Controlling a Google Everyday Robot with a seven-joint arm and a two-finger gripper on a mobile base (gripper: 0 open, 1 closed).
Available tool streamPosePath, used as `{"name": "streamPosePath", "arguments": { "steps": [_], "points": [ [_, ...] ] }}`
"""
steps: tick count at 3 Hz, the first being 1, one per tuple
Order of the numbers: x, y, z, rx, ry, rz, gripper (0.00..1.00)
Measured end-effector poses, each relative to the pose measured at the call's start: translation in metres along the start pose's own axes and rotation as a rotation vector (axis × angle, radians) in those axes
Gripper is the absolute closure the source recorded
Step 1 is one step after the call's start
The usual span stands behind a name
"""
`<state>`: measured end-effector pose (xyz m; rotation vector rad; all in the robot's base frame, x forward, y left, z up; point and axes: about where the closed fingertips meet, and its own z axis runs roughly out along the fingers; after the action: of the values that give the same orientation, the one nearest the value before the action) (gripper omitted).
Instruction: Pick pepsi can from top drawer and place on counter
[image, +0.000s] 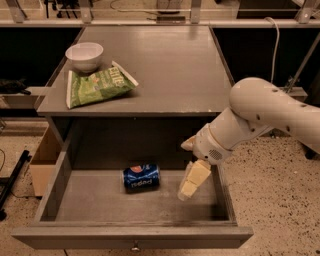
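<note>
The pepsi can (141, 177), blue with white lettering, lies on its side on the floor of the open top drawer (60, 180), a little left of the middle. My gripper (186, 169) hangs inside the drawer just to the right of the can, apart from it and slightly above the drawer floor. Its cream fingers (194, 179) are spread and hold nothing. The grey counter (170, 65) spans the space above the drawer.
A white bowl (84, 55) and a green chip bag (97, 86) sit on the counter's left part. A cardboard box (42, 157) stands on the floor left of the drawer. My white arm (270, 112) reaches in from the right, over the drawer's right wall.
</note>
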<state>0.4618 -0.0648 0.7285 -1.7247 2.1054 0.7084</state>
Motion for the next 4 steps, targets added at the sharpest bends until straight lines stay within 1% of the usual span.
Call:
{"name": "streamPosePath", "arguments": {
  "steps": [1,2,3,4],
  "points": [
    [-0.008,-0.005,0.02,-0.024,-0.027,-0.006,0.0],
    [-0.009,-0.005,0.022,-0.025,-0.029,-0.005,0.0],
    [-0.003,-0.008,0.015,-0.011,-0.072,0.016,0.0],
    [0.004,-0.008,0.02,-0.012,-0.123,0.048,0.0]
  ]
}}
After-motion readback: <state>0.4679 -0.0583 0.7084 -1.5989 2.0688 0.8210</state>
